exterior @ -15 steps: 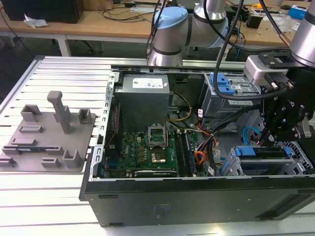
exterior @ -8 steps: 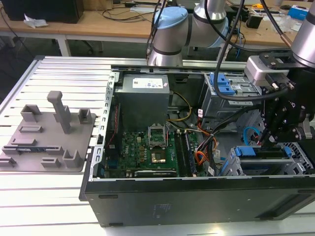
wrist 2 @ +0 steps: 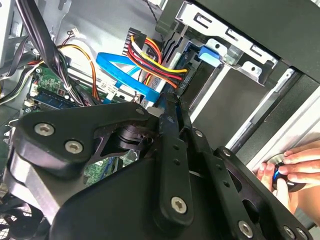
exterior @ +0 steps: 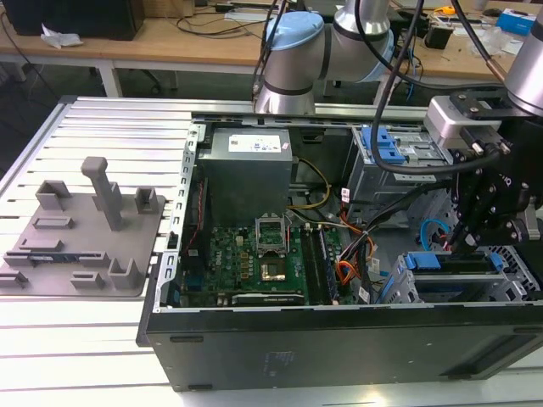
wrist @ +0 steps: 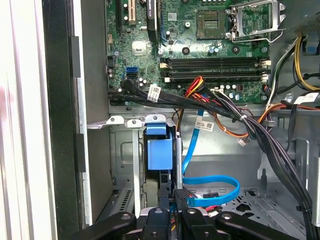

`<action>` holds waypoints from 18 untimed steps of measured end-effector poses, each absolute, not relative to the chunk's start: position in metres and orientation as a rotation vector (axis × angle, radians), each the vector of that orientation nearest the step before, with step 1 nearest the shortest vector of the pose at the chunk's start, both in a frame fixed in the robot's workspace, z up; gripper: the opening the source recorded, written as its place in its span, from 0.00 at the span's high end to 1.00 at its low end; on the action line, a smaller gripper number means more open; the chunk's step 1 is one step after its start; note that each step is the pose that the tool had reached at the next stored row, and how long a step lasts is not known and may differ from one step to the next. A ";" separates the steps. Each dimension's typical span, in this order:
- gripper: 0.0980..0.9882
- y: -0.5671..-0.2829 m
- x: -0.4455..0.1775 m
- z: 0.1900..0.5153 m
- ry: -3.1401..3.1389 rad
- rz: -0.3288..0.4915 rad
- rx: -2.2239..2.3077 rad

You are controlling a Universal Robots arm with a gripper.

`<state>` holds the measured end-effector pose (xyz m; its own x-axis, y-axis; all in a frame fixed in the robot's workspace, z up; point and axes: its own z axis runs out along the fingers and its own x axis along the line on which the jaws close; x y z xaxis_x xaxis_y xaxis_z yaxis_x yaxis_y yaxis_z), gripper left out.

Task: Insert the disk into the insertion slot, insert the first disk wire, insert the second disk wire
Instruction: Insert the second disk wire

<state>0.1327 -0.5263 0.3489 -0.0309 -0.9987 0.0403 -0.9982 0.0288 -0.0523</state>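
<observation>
Disk (wrist: pixel 161 156) seated in slot; second wrist view adds hand (wrist 2: pixel 290 167).

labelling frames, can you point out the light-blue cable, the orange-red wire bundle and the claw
light-blue cable (wrist: pixel 212 179), first wrist view, top of its loop
orange-red wire bundle (wrist 2: pixel 155 60), second wrist view, wires just behind the dark plug
claw (wrist: pixel 172 197), first wrist view, between its fingertips

My gripper (exterior: pixel 465 244) hangs inside the computer case (exterior: pixel 254 348), just above the disk (exterior: pixel 450 261) seated in the insertion slot (exterior: pixel 509 284); the motherboard (exterior: pixel 246 263) lies toward the exterior view's left; the second disk wire (wrist: pixel 210 182) loops beside my fingers.
</observation>
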 end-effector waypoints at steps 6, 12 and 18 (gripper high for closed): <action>0.93 -0.526 0.133 0.347 2.250 -0.098 -2.184; 0.93 -0.526 0.135 0.345 2.252 -0.095 -2.185; 0.93 -0.527 0.135 0.342 2.253 -0.092 -2.186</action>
<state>0.1354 -0.5268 0.3419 -0.0308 -0.9987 0.0404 -0.9987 0.0290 -0.0428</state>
